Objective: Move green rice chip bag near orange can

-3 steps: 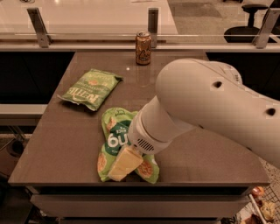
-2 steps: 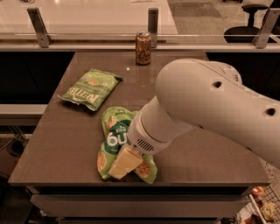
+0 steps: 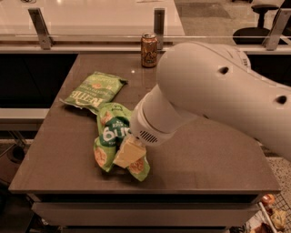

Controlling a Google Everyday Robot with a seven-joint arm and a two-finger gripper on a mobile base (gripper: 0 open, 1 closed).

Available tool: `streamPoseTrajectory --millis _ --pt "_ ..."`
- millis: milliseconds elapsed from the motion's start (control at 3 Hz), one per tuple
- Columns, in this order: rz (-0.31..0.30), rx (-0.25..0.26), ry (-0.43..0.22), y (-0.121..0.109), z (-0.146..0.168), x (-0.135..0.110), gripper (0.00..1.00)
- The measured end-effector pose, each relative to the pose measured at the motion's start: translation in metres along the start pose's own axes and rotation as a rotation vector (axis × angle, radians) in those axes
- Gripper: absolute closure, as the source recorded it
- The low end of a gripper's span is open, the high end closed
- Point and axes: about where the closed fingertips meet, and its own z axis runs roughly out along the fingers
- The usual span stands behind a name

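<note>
The green rice chip bag [image 3: 111, 134] is held crumpled in my gripper, just above the front left of the dark table, its white lettering facing up. My gripper [image 3: 128, 152] is closed on the bag's right side; a pale finger [image 3: 128, 154] presses into its lower half. The big white arm [image 3: 213, 91] reaches in from the right and hides the wrist. The orange can [image 3: 149, 50] stands upright at the table's far edge, well beyond the bag.
A flatter, paler green Kettle bag [image 3: 93, 90] lies left of centre, just behind the rice chip bag. The table [image 3: 213, 154] has a glass rail with metal posts [image 3: 159, 22] behind it. An office chair [image 3: 261, 9] stands at the far right.
</note>
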Motion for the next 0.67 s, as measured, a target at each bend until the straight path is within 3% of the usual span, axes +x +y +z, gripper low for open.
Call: streamPoseTrajectory --millis 667 --pt "-0.04 0.085 -0.029 -0.03 -0.018 -0.014 1.0"
